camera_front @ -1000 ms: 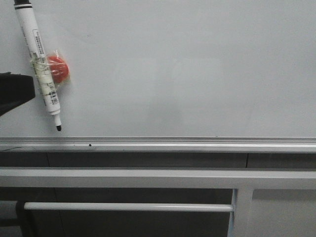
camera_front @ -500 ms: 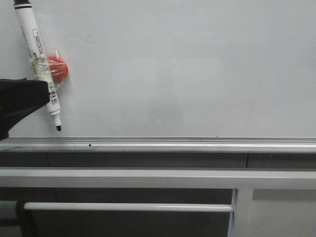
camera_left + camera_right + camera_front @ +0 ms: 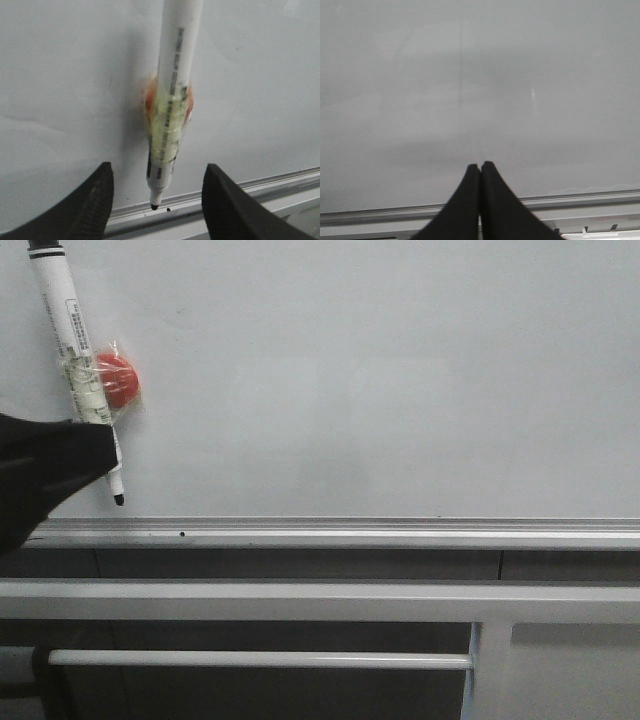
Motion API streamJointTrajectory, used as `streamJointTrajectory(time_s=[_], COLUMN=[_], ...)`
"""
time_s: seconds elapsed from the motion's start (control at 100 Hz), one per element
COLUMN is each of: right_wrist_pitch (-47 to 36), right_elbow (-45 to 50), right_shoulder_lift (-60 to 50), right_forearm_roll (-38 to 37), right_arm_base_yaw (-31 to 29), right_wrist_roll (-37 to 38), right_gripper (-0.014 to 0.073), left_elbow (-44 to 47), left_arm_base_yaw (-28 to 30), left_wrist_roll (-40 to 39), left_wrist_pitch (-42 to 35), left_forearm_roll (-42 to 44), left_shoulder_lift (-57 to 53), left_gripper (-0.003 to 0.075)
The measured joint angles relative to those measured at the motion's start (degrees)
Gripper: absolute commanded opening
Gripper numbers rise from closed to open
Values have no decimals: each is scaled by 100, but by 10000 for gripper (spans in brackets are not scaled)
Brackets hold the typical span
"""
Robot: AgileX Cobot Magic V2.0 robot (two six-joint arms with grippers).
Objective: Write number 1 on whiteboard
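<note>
Whiteboard (image 3: 380, 370) fills most of the front view, bare, no number 1 on it yet. Marker pen (image 3: 78, 360) hangs near the board's left edge, held by a red magnet (image 3: 118, 378) taped to its barrel, tip down, uncapped, tip just above the board's aluminium bottom rail (image 3: 350, 532). Barrel leans slightly, top toward the left edge.

Step in hand, as I judge it: grasp the marker with the left arm. Left end effector (image 3: 156, 200) has its fingers apart, one on each side of the lower barrel, not touching it in the left wrist view. To do it well: centre the barrel between the fingers, close on the plain barrel below the tape wrap, not on the magnet or the nib. Match the slight lean so the pen does not twist on closing. Pull straight off the board to break the magnet hold, no sliding, or the open tip may smear a stray mark.

Pose: left end effector (image 3: 45, 470) enters from the board's lower left corner, covering the pen's lower barrel in the front view, pointed at the board. Right end effector (image 3: 480, 172) has its fingers pressed together, holding nothing, aimed at bare board above the rail; not seen in the front view.
</note>
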Motion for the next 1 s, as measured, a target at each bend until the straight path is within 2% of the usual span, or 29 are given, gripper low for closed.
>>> streamJointTrajectory(time_s=[0.25, 1.0], right_wrist_pitch=[0, -12], right_elbow=[0, 0], right_shoulder_lift=[0, 0], right_forearm_roll=[0, 0], right_arm_base_yaw=[0, 0], right_wrist_roll=[-12, -12], right_gripper=[-63, -63], left_elbow=[-28, -254], left_arm_base_yaw=[0, 0], left_wrist_roll=[-456, -479], left_wrist_pitch=[0, 0], left_forearm_roll=[0, -239], left_shoulder_lift=[376, 386], left_gripper=[368, 368])
